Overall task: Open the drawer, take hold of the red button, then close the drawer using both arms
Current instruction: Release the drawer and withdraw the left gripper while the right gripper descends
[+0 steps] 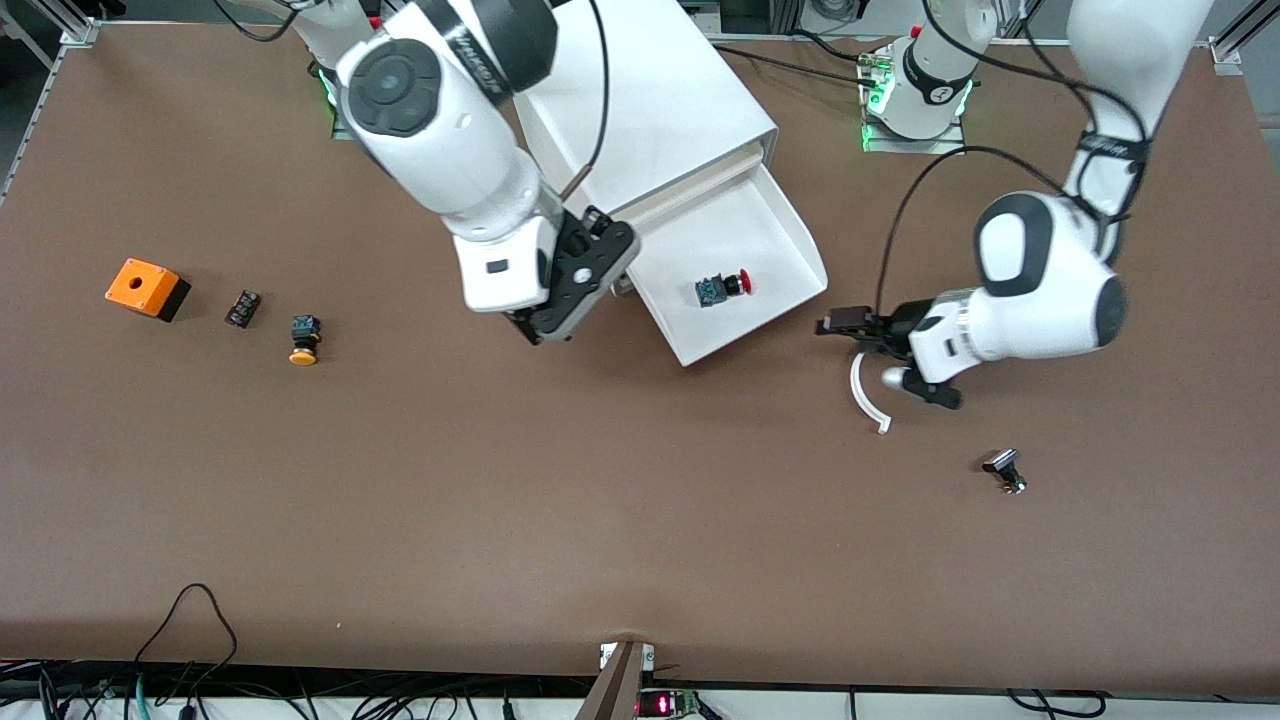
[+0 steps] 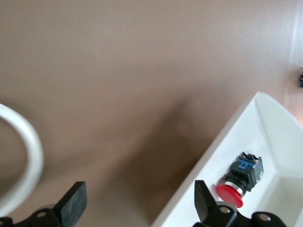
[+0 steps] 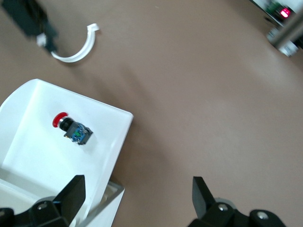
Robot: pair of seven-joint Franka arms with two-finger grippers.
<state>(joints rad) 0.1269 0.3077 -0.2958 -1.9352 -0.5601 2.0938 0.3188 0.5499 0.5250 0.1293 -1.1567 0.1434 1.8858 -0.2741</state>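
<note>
I see the small red-capped push-button (image 1: 722,288) lying in the pulled-out shallow white drawer (image 1: 775,225). Left gripper (image 2: 137,205) hangs low beside it, fingers spread and empty; right gripper (image 3: 137,198), wrist angled down, over its corner, fingers spread.

Table (image 1: 640,520): brown, matte.
On it: white cabinet (image 1: 660,110), orange box (image 1: 147,288), orange-capped button (image 1: 304,340), small black part (image 1: 243,307), white curved strip (image 1: 866,395), small metal part (image 1: 1004,470).

The right arm (image 1: 470,150) hides part of the cabinet (image 1: 650,110); a small dark part (image 1: 243,307) stays unidentifiable.
</note>
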